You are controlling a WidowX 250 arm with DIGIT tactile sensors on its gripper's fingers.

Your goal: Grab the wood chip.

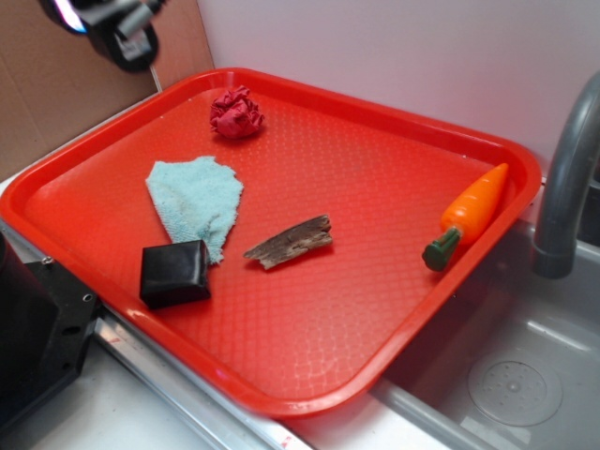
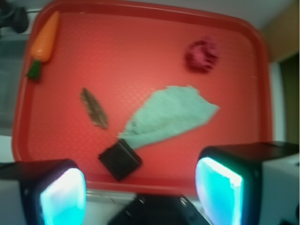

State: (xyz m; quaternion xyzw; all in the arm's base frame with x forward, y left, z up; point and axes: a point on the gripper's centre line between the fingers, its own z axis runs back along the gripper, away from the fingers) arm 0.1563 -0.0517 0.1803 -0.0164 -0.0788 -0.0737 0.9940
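Approaching is the step in hand: the gripper [image 2: 140, 187] hangs high above the red tray [image 1: 394, 361], jaws apart and empty. The wood chip [image 1: 290, 242] lies flat mid-tray, between the black block [image 1: 175, 273] and toy carrot [image 1: 467, 214]; next, descend and centre over it.

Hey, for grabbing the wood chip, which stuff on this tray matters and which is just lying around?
Belongs to the job:
wood chip
gripper, open

Just lying about:
black block
blue cloth
red crumpled ball
toy carrot
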